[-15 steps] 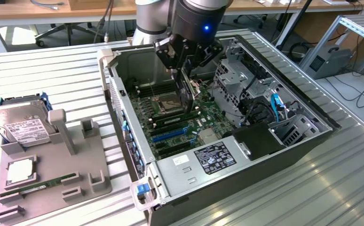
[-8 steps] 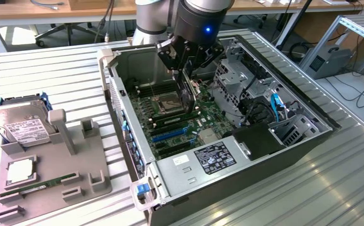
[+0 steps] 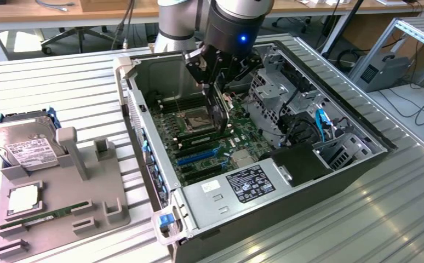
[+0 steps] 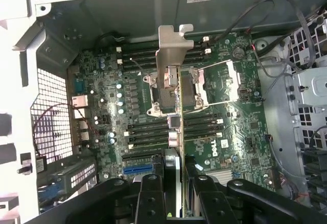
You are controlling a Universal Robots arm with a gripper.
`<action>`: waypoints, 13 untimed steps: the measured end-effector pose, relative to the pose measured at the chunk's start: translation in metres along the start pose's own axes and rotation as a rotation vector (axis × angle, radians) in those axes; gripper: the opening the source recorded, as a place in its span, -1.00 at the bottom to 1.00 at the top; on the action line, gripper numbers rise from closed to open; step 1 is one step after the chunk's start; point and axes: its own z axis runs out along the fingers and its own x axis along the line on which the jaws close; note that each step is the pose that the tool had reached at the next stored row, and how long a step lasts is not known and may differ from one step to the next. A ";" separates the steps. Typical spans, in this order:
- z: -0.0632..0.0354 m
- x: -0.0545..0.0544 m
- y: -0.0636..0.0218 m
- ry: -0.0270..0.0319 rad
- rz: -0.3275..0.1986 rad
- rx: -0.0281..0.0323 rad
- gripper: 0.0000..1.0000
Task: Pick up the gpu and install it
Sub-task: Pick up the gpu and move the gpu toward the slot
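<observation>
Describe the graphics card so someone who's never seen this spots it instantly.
Start at the open grey metal computer case. Over its green motherboard, the robot's black fingers grip a thin dark card upright. Unlike parts seated below, it hangs free and ends in a silver metal bracket.

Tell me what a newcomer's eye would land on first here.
The open computer case in the middle, motherboard exposed. Above it the gripper holds the gpu edge-on over the board. On the exterior view's left, a hard drive sits on a grey tray.
</observation>
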 end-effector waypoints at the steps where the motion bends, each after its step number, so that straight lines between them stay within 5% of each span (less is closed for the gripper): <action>1: 0.0006 -0.001 0.0003 0.0000 0.000 0.0001 -0.47; 13: 0.0091 -0.009 0.0009 0.0000 0.000 0.0000 -0.47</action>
